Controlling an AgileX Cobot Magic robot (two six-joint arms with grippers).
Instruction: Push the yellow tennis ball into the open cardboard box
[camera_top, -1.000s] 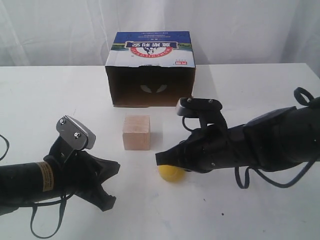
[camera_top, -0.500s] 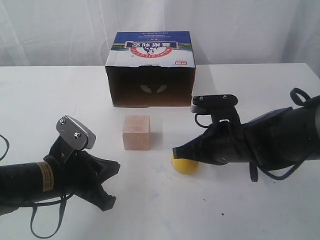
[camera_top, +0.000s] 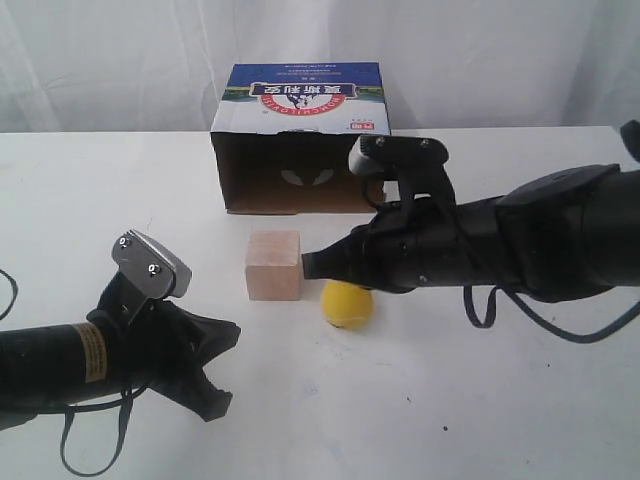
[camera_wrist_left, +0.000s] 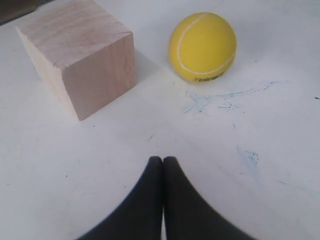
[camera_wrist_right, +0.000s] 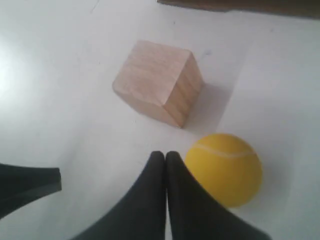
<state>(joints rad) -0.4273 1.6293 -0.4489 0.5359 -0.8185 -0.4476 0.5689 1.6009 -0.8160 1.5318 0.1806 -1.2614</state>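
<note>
The yellow tennis ball (camera_top: 347, 304) lies on the white table, just right of a pale wooden cube (camera_top: 274, 265) and in front of the open cardboard box (camera_top: 300, 140), whose dark opening faces the ball. My right gripper (camera_top: 312, 265) is shut and empty; its tip hangs between cube and ball, slightly above the ball's far side. In the right wrist view the ball (camera_wrist_right: 225, 169) sits against the side of the shut gripper (camera_wrist_right: 165, 154). My left gripper (camera_wrist_left: 162, 160) is shut and empty, lying well short of the ball (camera_wrist_left: 202, 46) and the cube (camera_wrist_left: 80, 62).
The wooden cube (camera_wrist_right: 159, 82) stands left of the ball, between it and the box's left half. The left arm (camera_top: 100, 350) rests at the front left of the table (camera_top: 520, 400). A white curtain hangs behind the box.
The right arm swung left and toward the box. The ball rolled left and farther back, ending closer to the cube and the box. The left arm stayed still.
</note>
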